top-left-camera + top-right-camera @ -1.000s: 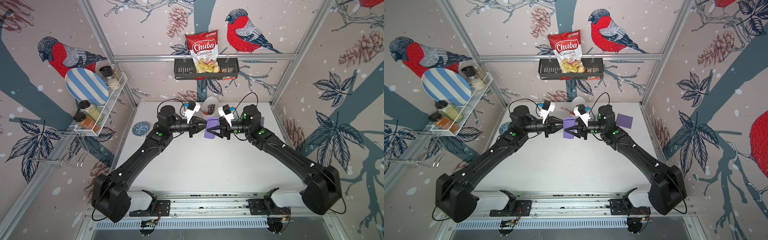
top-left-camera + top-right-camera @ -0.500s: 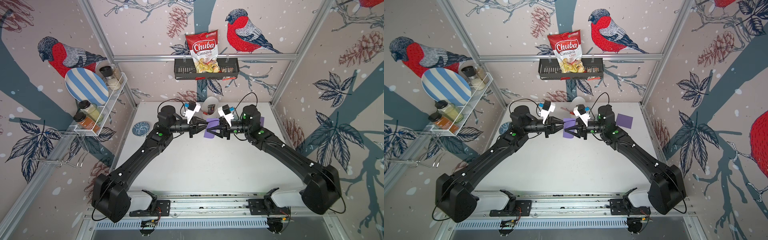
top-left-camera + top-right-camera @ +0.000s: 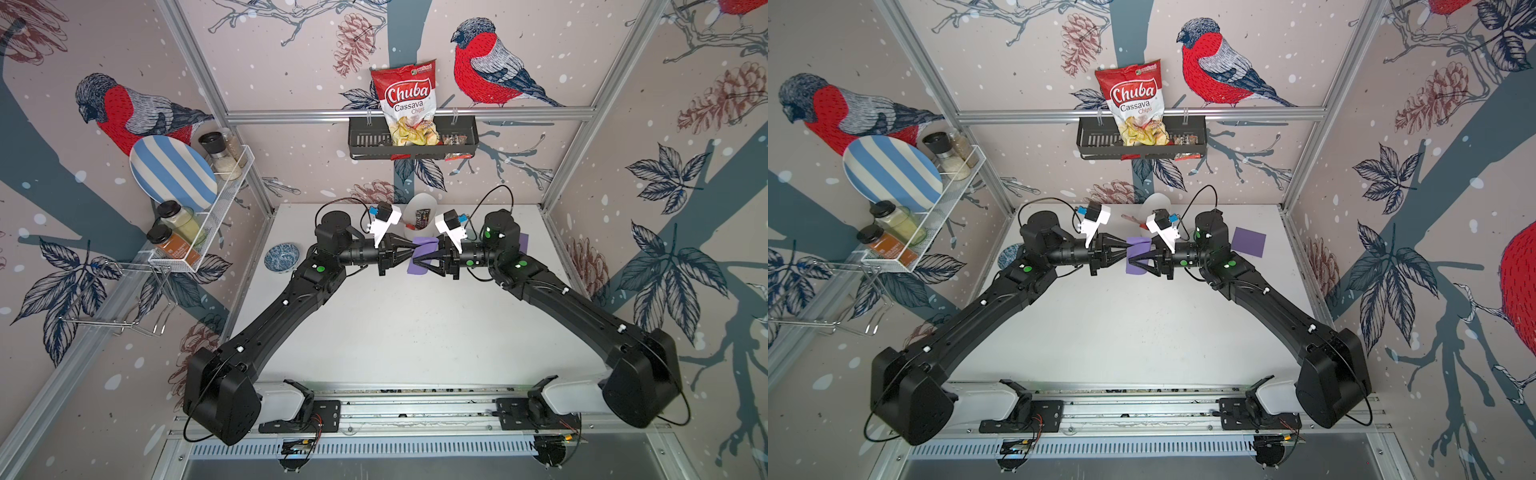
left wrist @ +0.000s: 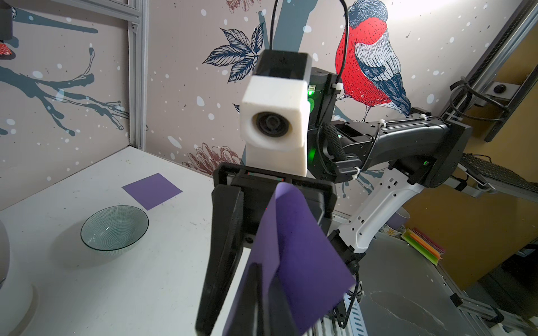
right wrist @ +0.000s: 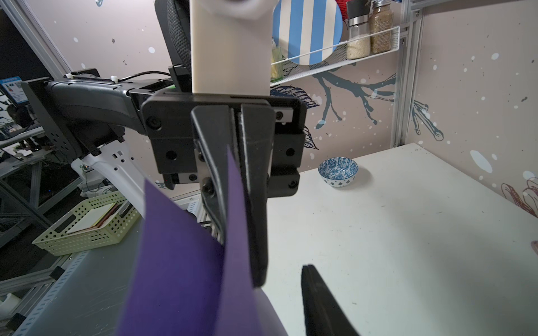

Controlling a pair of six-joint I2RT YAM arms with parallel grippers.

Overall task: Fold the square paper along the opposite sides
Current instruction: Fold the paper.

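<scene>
The square paper (image 3: 425,243) (image 3: 1134,246) is purple and hangs curled above the back middle of the table, between my two grippers, which face each other. My left gripper (image 3: 415,248) (image 3: 1128,249) is shut on one edge of it; in the left wrist view its dark fingers pinch the sheet (image 4: 297,256). My right gripper (image 3: 413,262) (image 3: 1130,262) is open and straddles the opposite side. One right finger (image 5: 320,305) shows beside the sheet (image 5: 180,276); the sheet hides the other.
A second purple sheet (image 3: 1249,242) (image 4: 151,190) lies flat at the back right. A glass bowl (image 4: 115,227) stands near it. A blue patterned bowl (image 3: 281,257) sits at the back left. A white cup (image 3: 422,208) stands behind the grippers. A wire rack (image 3: 216,199) hangs on the left wall.
</scene>
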